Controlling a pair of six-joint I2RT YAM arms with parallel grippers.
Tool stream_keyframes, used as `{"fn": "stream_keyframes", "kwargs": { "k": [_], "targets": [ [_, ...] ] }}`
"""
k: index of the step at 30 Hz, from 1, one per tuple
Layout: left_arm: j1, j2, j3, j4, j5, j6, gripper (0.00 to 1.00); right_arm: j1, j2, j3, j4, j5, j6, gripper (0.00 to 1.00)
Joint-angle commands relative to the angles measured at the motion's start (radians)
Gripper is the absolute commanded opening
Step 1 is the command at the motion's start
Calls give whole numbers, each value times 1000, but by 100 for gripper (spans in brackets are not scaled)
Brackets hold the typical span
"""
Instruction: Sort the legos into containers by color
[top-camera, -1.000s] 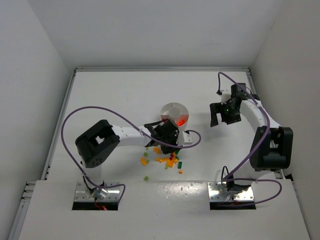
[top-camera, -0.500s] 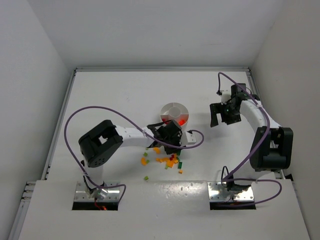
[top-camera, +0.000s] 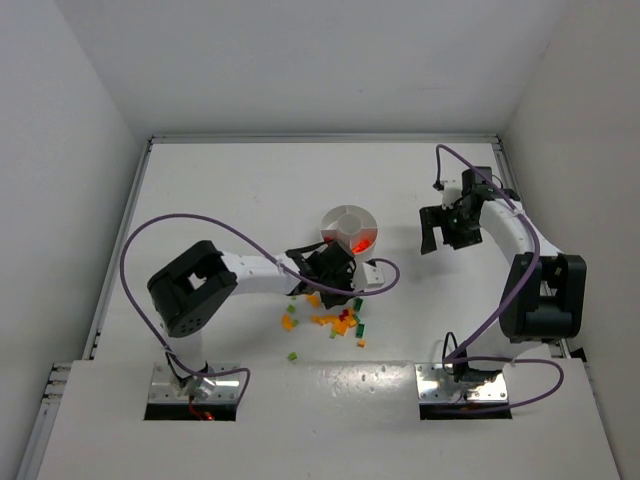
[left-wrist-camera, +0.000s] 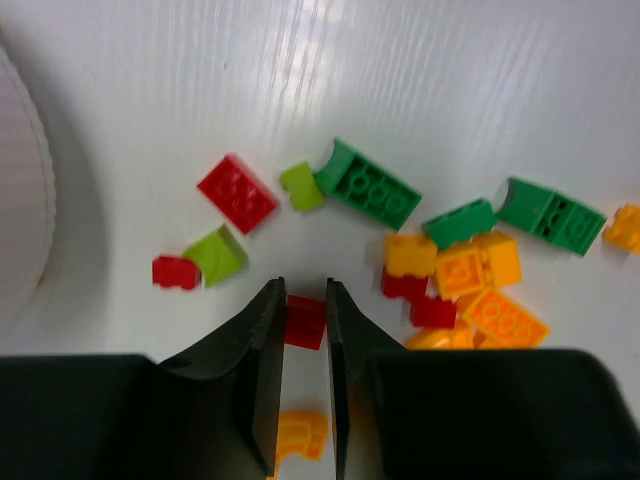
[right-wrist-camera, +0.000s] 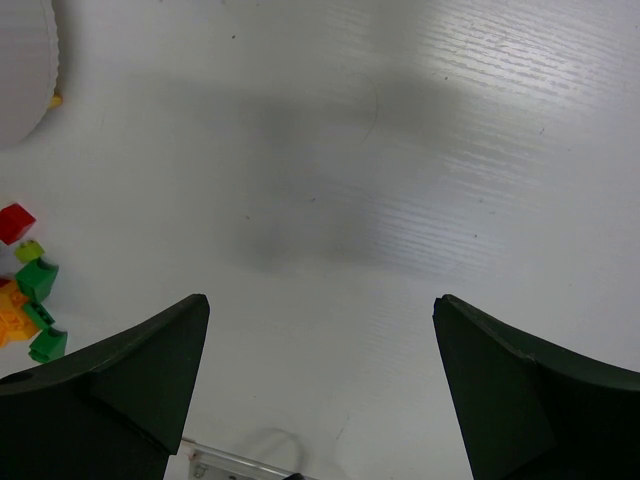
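The left gripper is down low on the table, right in the pile of bricks. Its two jaws are nearly shut. One small red brick sits tight between them and fills the gap from side to side. Further back in the same gap, closer to the wrist, lies a curved yellow piece.

Just past the jaw tips and a little to the left, a light green brick and a tiny red bit lie side by side. Further ahead are a flat red brick, a small green bit and a long dark green brick. The small green bit touches the end of the long one. To the right of the jaws is a bunch of yellow and orange bricks, with two little red ones tucked against it.

The round white dish is to the left of these jaws, and one of its parts has red inside.

The right gripper is well apart from the dish and the pile. Its jaws are spread wide open and hold no brick, and white table shows between them. Far off to the left of them, the edge of the dish and a few bricks peek in
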Motion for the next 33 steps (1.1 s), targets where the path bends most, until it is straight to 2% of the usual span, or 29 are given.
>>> {"fn": "stream_keyframes", "kwargs": {
  "k": [1, 4, 12, 23, 33],
  "targets": [
    [35, -74, -28, -69, 3, 9, 14, -4, 10, 32, 22, -9, 12, 94],
    [71, -138, -28, -93, 41, 9, 14, -4, 10, 41, 22, -18, 12, 94],
    [156, -255, 108, -181, 164, -17, 14, -4, 19, 42, 22, -18, 12, 94],
    [220, -183, 219, -193, 154, -44, 15, 5, 38, 71, 13, -27, 12, 94],
    [259, -103, 308, -202, 144, 4, 19, 5, 38, 71, 13, -27, 12, 94]
  ]
}}
